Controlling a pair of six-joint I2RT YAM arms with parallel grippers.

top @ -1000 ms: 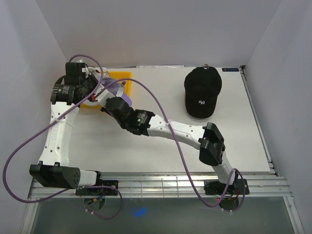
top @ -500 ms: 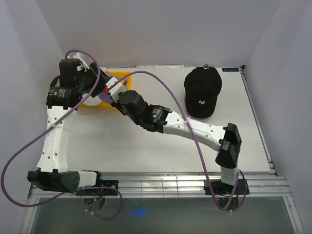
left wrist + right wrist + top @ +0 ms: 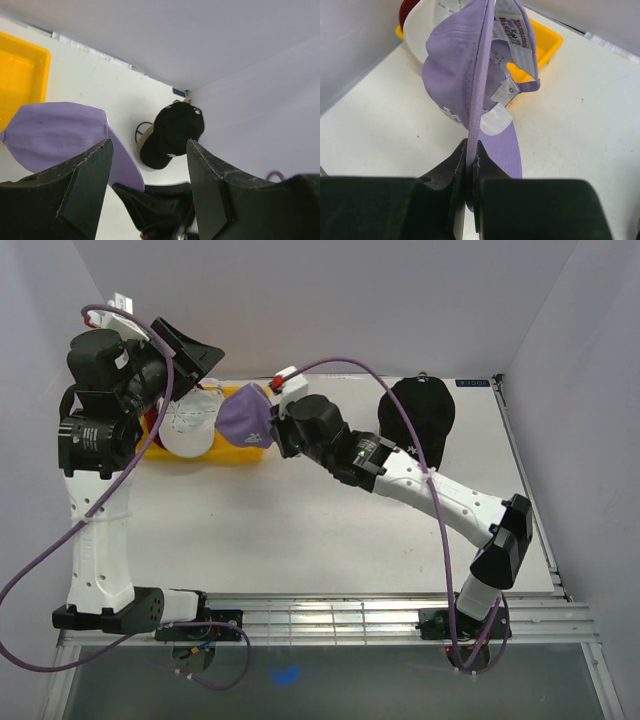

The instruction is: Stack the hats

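My right gripper (image 3: 470, 150) is shut on the rim of the lavender hat (image 3: 455, 75), which hangs upside down well above the table beside the yellow tray. In the top view the lavender hat (image 3: 245, 418) is next to the white hat (image 3: 185, 428), and my right gripper (image 3: 272, 428) pinches its right side. The white hat (image 3: 417, 25) lies over a dark red hat (image 3: 406, 10). My left gripper (image 3: 195, 355) is raised high above the tray, open and empty (image 3: 149, 145). The black hat (image 3: 172, 132) sits at the back right, over a tan edge (image 3: 141, 146).
The yellow tray (image 3: 250, 452) stands at the back left under the white hat. My right arm stretches diagonally across the table and covers part of the black hat (image 3: 430, 405). White walls close in the back and both sides.
My left gripper has opened, let go of the lavender hat and risen up. My right gripper has carried the lavender hat up and to the right.
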